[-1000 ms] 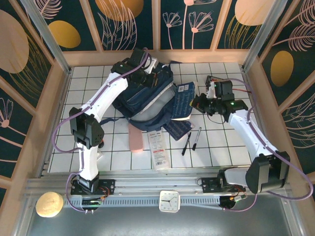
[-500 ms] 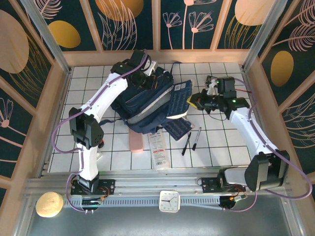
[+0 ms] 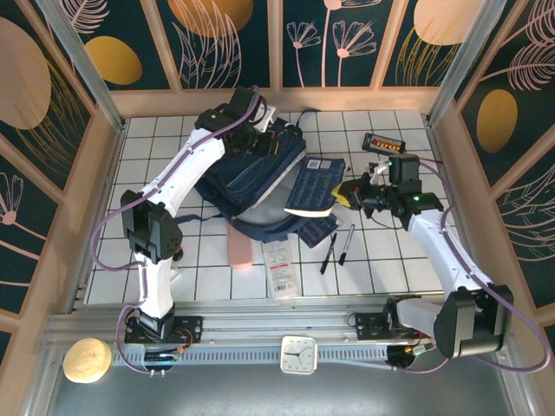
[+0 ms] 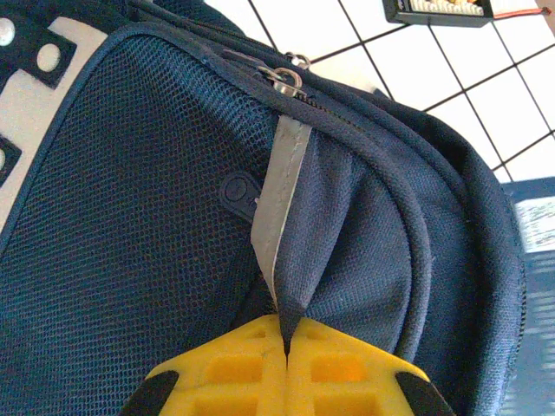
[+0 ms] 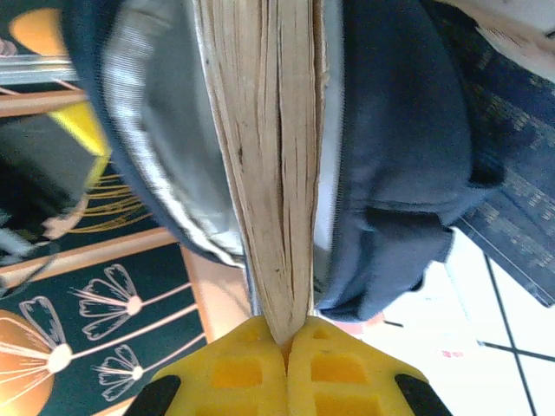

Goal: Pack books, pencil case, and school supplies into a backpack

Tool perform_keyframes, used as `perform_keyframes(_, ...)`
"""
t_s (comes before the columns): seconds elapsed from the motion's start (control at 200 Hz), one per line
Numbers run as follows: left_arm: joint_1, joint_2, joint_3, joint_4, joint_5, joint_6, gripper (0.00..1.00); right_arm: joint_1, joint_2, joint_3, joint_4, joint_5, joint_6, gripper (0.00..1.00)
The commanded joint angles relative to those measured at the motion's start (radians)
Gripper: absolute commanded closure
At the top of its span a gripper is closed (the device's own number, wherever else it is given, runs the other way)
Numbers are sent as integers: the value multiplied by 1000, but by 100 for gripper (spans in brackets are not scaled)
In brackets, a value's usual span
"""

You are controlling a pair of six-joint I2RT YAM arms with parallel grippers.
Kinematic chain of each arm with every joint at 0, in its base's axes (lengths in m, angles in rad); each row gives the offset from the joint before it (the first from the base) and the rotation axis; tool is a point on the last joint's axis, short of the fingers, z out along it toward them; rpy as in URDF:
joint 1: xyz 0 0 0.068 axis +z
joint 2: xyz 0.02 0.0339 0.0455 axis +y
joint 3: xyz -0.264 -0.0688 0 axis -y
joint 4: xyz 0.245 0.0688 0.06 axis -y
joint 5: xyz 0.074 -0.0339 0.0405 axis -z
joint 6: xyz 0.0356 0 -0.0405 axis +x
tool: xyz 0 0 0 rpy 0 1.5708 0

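Note:
The navy backpack [image 3: 247, 186] lies in the middle of the table with its mouth toward the right. My left gripper [image 3: 253, 140] is shut on a fold of the backpack's fabric [image 4: 290, 286] beside a pale reflective stripe [image 4: 276, 186]. My right gripper [image 3: 349, 191] is shut on a thick blue-covered book [image 3: 312, 182], pinching its page edge [image 5: 269, 156] at the backpack's grey-lined opening [image 5: 160, 130]. A thin dark navy book [image 3: 316, 229] lies partly under the bag. The pink pencil case [image 3: 239, 250], white booklet [image 3: 279, 265] and two dark pens [image 3: 329, 252] [image 3: 346, 243] lie in front.
A black box with orange lights [image 3: 387, 143] sits at the back right, close to my right arm. Wooden walls ring the tiled table. A small clock [image 3: 298, 354] and a round beige object [image 3: 87, 360] rest on the near rail.
My right gripper has moved toward the front with the blue book, uncovering the black box. The left gripper keeps its hold on the backpack's top, which shifted slightly.

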State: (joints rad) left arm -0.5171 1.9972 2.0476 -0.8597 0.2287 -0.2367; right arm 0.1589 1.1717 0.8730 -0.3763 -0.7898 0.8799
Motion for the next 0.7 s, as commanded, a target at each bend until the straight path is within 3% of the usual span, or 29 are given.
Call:
perform_keyframes(0.0,20,-90,36,76,38,-32,100,23,4,-33,118,10,31,100)
perform_keyframes(0.185,20,-87,8,112,123,-48,100,95,202,52,249,39,11,100)
perform_keyframes(0.475,20,-62,31,122,157,-51,100,252,742,470,438,72,37,100)
perform_keyframes(0.575,24,-41,62,69,63,-38,100,264,770,559,350,103,-14,57)
perform_keyframes(0.631,33,-33,47,48,0,-34,100,256,726,567,253,135,-73,45)
perform_keyframes(0.696,44,-39,12,46,-62,-33,100,233,669,567,114,155,-146,40)
